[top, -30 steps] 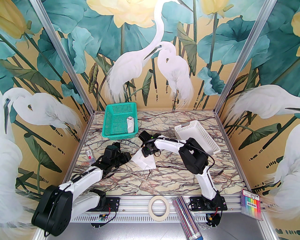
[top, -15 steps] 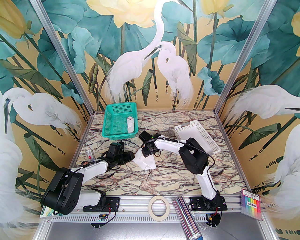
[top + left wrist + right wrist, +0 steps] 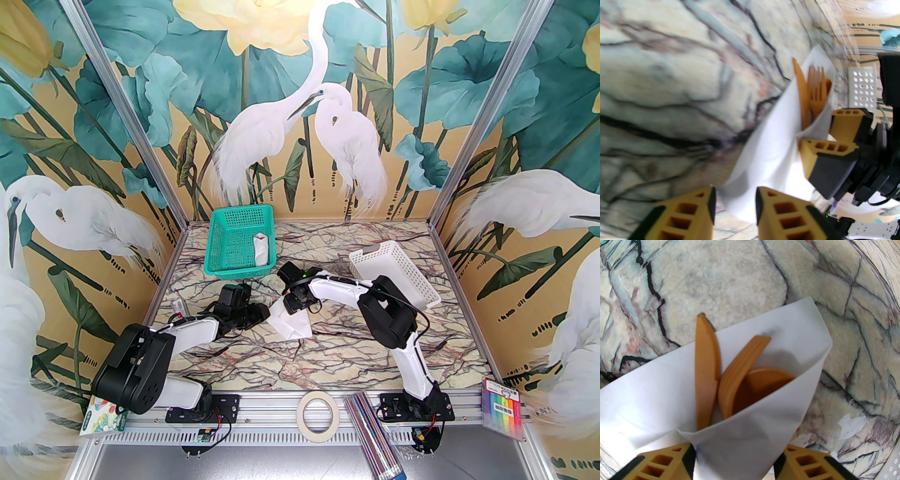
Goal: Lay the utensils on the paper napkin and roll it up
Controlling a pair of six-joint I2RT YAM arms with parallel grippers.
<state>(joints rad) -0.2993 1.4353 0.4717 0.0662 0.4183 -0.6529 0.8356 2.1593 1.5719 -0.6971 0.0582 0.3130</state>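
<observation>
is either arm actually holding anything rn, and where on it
The right gripper holds the paper napkin, its fingers pinching the fold wrapped over the utensils. The left gripper holds nothing: its fingers stand open by the napkin's corner.

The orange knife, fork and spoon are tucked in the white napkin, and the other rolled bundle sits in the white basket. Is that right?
Not quite. The other rolled bundle sits in the green basket, not the white basket; the top external view shows it. The orange knife, fork and spoon are tucked in the white napkin, as you said.
</observation>
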